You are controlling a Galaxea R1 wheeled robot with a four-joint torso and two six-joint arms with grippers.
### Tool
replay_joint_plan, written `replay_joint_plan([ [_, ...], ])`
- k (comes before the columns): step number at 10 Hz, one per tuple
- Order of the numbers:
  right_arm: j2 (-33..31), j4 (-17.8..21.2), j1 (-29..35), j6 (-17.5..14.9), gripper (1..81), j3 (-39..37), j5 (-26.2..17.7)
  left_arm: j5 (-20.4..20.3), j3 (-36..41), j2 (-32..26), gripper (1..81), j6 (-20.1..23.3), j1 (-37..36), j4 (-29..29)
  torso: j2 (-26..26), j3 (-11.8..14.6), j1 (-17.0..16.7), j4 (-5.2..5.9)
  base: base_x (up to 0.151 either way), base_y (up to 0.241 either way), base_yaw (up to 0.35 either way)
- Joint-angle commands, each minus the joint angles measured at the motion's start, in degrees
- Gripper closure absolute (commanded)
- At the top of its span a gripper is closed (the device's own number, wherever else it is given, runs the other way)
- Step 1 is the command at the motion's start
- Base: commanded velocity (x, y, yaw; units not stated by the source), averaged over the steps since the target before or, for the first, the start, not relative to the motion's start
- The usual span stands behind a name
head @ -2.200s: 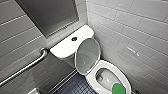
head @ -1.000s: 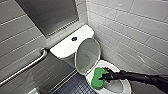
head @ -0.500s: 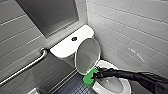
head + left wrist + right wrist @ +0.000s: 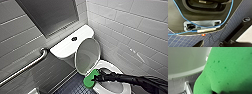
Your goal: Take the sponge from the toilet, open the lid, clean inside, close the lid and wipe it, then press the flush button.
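A small room lined with pale wall tiles (image 4: 130,25) is seen, with a floor (image 4: 72,87) of dark blue small tiles and a metal grab bar (image 4: 27,67) fixed to the left wall. The toilet (image 4: 63,47) is set in the corner; its lid (image 4: 87,58) is raised against the tank, and the dark flush button (image 4: 74,38) is set in the middle of the tank top. The black right arm (image 4: 130,80) is stretched in from the right, low across the open bowl. The right claw (image 4: 96,78) is clenched on the sponge (image 4: 88,80), which is held at the bowl's left rim, just below the raised lid. In the right wrist view the green porous pad (image 4: 228,69) is seen close against the white ceramic (image 4: 186,59). The left claw (image 4: 214,44) is released.
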Motion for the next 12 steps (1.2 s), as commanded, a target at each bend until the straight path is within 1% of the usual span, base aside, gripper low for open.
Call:
replay_joint_plan([
  [1,-6.3,-1.8,-0.7,0.2,81.1,12.0,6.0,5.6,0.2,2.1,1.0,0.3,3.1,0.4,0.0,0.0,0.0,0.00,0.000,0.000,0.000],
  [4,-9.1,-1.8,-3.8,0.3,81.1,13.1,8.1,5.6,0.2,2.1,1.0,0.3,3.1,0.4,0.0,0.0,0.0,0.00,0.000,0.000,0.000],
  [5,-11.0,-1.8,-4.4,0.2,81.1,14.3,8.7,5.6,0.2,2.1,1.0,0.3,3.1,0.4,0.0,0.0,0.0,0.00,0.000,0.000,0.000],
  [7,-16.7,-1.7,-4.8,0.2,81.1,19.4,8.8,5.6,0.2,2.1,1.0,0.3,2.9,0.4,0.0,0.0,0.0,0.00,0.000,0.000,0.000],
  [9,-22.8,-1.0,-4.8,0.3,81.1,24.3,10.2,5.8,0.2,2.2,1.0,0.3,2.7,0.5,0.0,0.0,0.0,0.00,0.000,0.000,0.000],
  [12,-28.0,-0.7,-6.6,0.2,81.1,28.7,11.9,5.9,0.2,2.2,1.0,0.3,2.6,0.5,0.0,0.0,0.0,0.00,0.000,0.000,0.000],
])
